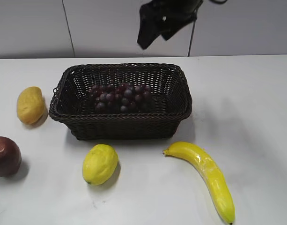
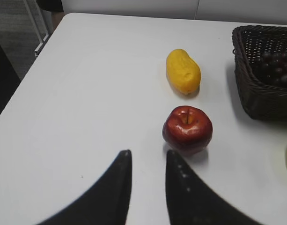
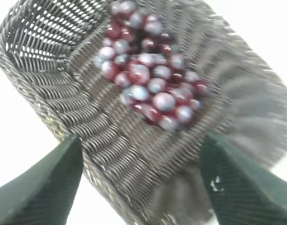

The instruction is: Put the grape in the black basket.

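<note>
The right gripper (image 3: 141, 180) hangs above the black basket (image 1: 68, 115) with its two dark green fingers (image 3: 45, 187) spread wide and nothing between them, touching nothing; in the exterior view it shows as a dark shape (image 1: 155, 23) at 12 o'clock, well above the table (image 1: 255, 103). The grape (image 1: 121, 97) lies inside the basket, on its woven floor, a bunch of small dark red-purple fruit resting toward the middle.

The left gripper (image 2: 148, 161) sits low over the white table with its two black fingers (image 2: 183, 187) a narrow gap apart, holding nothing; a red apple (image 2: 187, 129) lies just beyond the tips, at about 1 o'clock from them, not touching.

Around the basket, in the exterior view, a yellow mango (image 1: 31, 104) lies at 9 o'clock, the apple at 8 o'clock, a lemon (image 1: 100, 163) at 6 o'clock and a banana (image 1: 206, 176) at 4 o'clock. No writing or label can be read on anything.
</note>
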You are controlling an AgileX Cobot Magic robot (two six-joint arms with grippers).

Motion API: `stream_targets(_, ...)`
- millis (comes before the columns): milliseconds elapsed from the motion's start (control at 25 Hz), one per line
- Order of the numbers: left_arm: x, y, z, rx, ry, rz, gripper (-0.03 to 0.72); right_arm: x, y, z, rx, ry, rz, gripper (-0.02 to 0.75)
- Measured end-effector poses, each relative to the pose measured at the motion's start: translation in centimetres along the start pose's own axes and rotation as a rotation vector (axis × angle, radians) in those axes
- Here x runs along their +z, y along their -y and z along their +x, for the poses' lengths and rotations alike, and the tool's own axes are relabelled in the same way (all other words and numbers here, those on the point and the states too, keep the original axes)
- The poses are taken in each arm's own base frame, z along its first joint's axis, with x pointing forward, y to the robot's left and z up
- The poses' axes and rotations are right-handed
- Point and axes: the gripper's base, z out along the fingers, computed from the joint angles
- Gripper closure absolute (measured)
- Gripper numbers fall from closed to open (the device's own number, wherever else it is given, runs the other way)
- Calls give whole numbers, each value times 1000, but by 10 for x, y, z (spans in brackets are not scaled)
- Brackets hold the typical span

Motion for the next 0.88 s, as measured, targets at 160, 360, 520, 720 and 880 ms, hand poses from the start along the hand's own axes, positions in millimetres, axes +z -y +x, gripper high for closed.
stream_targets(160, 0, 0, 0, 0, 0, 0, 460, -57, -4, -4, 19, 80, 159, 159)
stream_targets(360, 0, 0, 0, 0, 0, 0, 460, -129, -16, 3, 57, 203, 304, 163)
stream_targets(520, 0, 0, 0, 0, 0, 0, 460, -171, -32, 26, 89, 256, 325, 163)
stream_targets(720, 0, 0, 0, 0, 0, 0, 460, -193, -50, 77, 132, 223, 319, 163)
stream_targets(880, 0, 0, 0, 0, 0, 0, 460, -180, -55, 124, 161, 117, 306, 163)
